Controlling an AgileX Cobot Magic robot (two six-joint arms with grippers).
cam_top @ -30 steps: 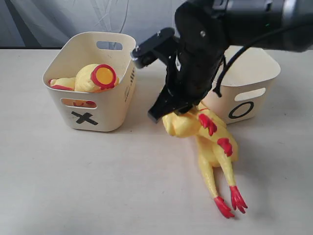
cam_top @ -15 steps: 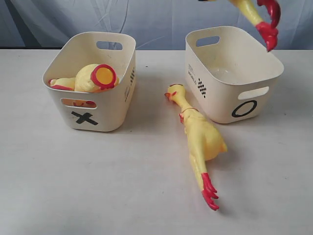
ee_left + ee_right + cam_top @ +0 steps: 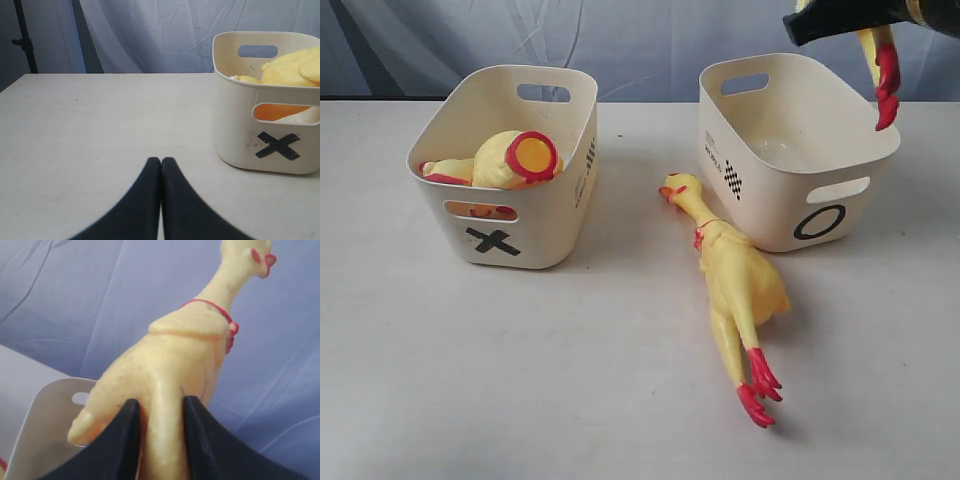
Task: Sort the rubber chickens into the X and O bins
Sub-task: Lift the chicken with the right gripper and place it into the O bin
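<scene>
The right gripper (image 3: 161,407) is clamped on a rubber chicken (image 3: 185,350), hung in the air over the O bin (image 3: 760,205) near the table's (image 3: 520,380) far right corner. In the exterior view only its legs and red feet show; the rest is cut off. A second chicken (image 3: 735,285) lies flat mid-table, beside that bin. The X bin (image 3: 545,225), far left, holds a headless body (image 3: 515,160), half hidden. The left gripper (image 3: 161,162) is pinched closed, empty.

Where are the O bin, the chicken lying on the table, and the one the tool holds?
O bin (image 3: 780,200): exterior view, front wall.
Lying chicken (image 3: 740,282): exterior view, its body.
Held chicken (image 3: 172,357): right wrist view, its body.
</scene>
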